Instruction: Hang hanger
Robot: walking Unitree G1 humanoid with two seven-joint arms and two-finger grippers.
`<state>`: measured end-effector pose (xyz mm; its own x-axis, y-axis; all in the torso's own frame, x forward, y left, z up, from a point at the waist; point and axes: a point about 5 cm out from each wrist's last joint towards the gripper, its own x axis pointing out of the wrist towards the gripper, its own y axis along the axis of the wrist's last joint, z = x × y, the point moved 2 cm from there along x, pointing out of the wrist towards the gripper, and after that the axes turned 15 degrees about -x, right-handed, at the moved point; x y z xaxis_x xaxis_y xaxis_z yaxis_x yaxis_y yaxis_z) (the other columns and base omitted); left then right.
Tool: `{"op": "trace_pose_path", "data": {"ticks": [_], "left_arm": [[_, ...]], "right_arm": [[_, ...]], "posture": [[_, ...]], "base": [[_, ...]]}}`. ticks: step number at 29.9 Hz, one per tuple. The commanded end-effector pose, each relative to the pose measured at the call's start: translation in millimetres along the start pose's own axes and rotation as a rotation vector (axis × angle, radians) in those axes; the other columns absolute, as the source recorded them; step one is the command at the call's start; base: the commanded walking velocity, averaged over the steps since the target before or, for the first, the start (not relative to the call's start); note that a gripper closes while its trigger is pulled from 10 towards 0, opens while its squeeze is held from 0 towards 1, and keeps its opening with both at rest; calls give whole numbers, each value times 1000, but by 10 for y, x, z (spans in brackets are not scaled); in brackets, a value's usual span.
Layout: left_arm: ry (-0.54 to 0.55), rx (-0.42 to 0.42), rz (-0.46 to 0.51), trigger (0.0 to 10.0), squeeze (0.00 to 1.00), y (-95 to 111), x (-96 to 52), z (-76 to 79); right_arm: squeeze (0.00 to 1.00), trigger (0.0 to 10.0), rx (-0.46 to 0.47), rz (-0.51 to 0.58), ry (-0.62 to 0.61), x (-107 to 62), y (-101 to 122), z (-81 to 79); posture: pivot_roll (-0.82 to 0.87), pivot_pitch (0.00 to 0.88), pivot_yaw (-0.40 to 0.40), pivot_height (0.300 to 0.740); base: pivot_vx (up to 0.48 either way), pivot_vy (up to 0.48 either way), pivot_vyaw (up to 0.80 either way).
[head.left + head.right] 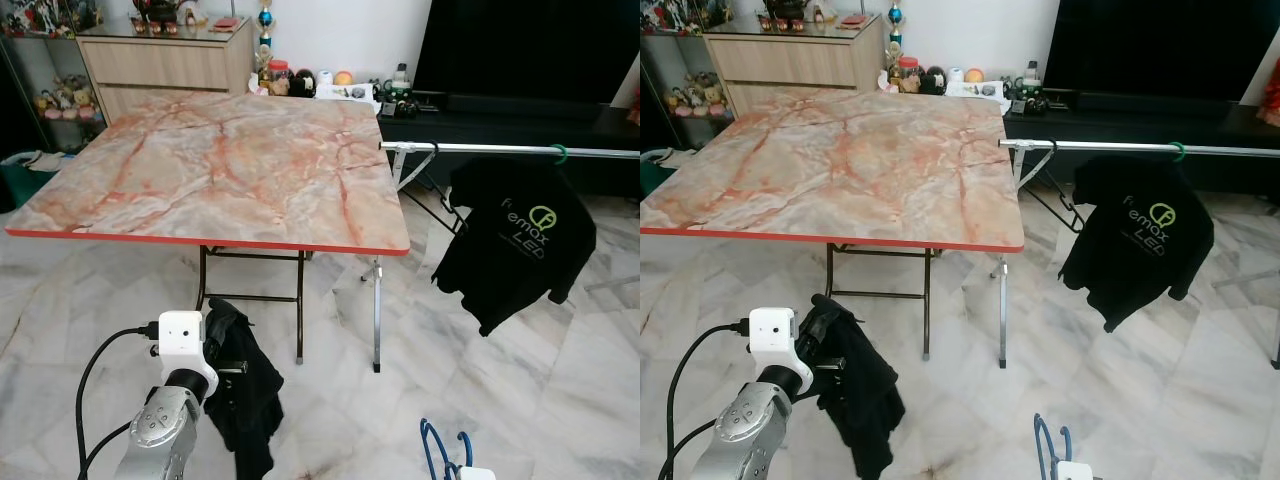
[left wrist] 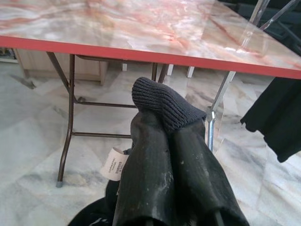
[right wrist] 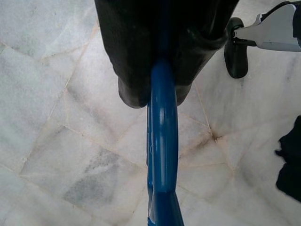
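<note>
- A drawer cabinet [image 1: 165, 62] stands at the far left wall of a room with pale marble floor [image 1: 500, 390].
- The left end effector [image 2: 164, 141], low in front of the worktop [image 1: 220, 165], pinches a black garment [image 1: 243, 385] that hangs toward the floor.
- The marbled, red-edged folding worktop fills the middle.
- The right end effector [image 3: 162, 70], well above the floor, is pressed together on a blue hanger [image 3: 162, 141].
- At right, a metal rail [image 1: 500, 149] carries a black T-shirt [image 1: 520, 240], before a dark TV [image 1: 530, 45].
</note>
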<state>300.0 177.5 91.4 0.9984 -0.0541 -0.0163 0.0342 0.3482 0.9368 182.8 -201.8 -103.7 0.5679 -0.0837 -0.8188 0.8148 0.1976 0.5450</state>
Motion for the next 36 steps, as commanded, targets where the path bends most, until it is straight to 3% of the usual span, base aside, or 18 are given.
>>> {"op": "trace_pose_path", "data": {"ticks": [1,15,20,26,29,31,32,34,36], "left_arm": [[-45,12,43,10000,0,116,35,108],[-49,12,49,10000,0,135,39,112],[-54,13,60,10000,0,176,54,129],[-74,17,83,10000,0,265,78,171],[-104,25,112,10000,0,391,119,232],[-164,35,187,10000,0,691,209,371],[-164,35,187,10000,0,691,209,371],[-245,85,261,10000,0,1013,308,554],[-285,111,296,10000,0,1164,362,653]], "right_arm": [[0,10000,-6,8,-7,2,21,33],[0,10000,-35,14,2,3,33,26],[0,10000,-36,15,5,3,34,25],[0,10000,-18,12,-1,3,27,23],[0,10000,-18,11,0,2,25,22],[0,10000,-16,11,1,3,27,23],[0,10000,-16,11,1,3,27,23],[0,10000,-16,12,2,4,32,23],[0,10000,-17,13,3,4,36,22]], "posture": [[177,0,-30,740],[178,0,-30,740],[178,0,-30,740],[180,0,-30,740],[179,0,-29,740],[184,0,-30,740],[184,0,-30,740],[191,0,-33,740],[196,0,-34,740]], "base": [[319,0,0],[327,0,0],[330,0,683],[336,0,0],[339,0,0],[341,0,0],[341,0,0],[341,0,0],[343,0,0]]}}
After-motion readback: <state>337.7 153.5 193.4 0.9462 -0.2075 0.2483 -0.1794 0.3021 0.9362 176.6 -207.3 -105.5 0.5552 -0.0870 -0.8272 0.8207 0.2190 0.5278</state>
